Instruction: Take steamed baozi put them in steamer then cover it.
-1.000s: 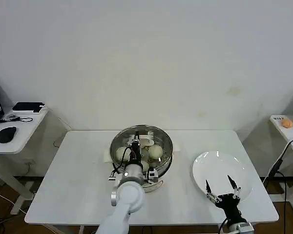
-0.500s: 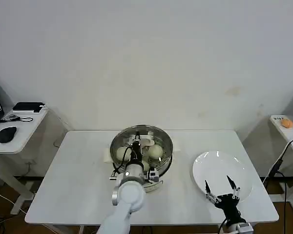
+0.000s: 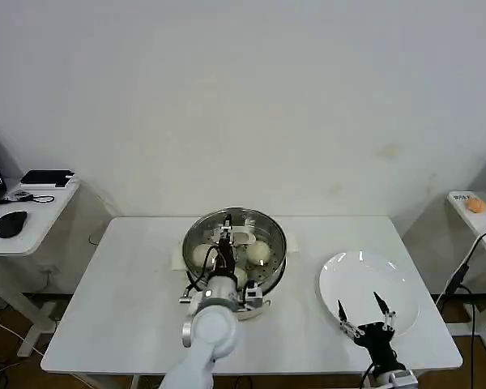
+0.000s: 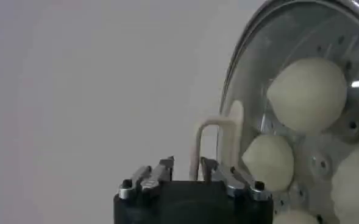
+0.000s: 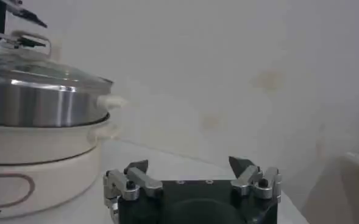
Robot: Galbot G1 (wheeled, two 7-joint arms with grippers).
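Observation:
The steamer stands at the table's middle on its white base, with the glass cover lying on top. Several baozi show through the glass, pale and round. My left gripper reaches over the cover from the near side. Its fingers straddle the whitish handle a little apart, with a gap on one side, so my left gripper is narrowly open. My right gripper hovers open and empty over the near edge of the plate. From the right wrist the covered steamer stands close on the left.
A white plate lies bare on the table's right part. Side tables flank the white table: the left one holds a mouse and a dark device, the right one an orange item. A white wall stands behind.
The left arm's wrist has slid slightly toward the near edge; the cover stays on the steamer. The right gripper has barely moved.

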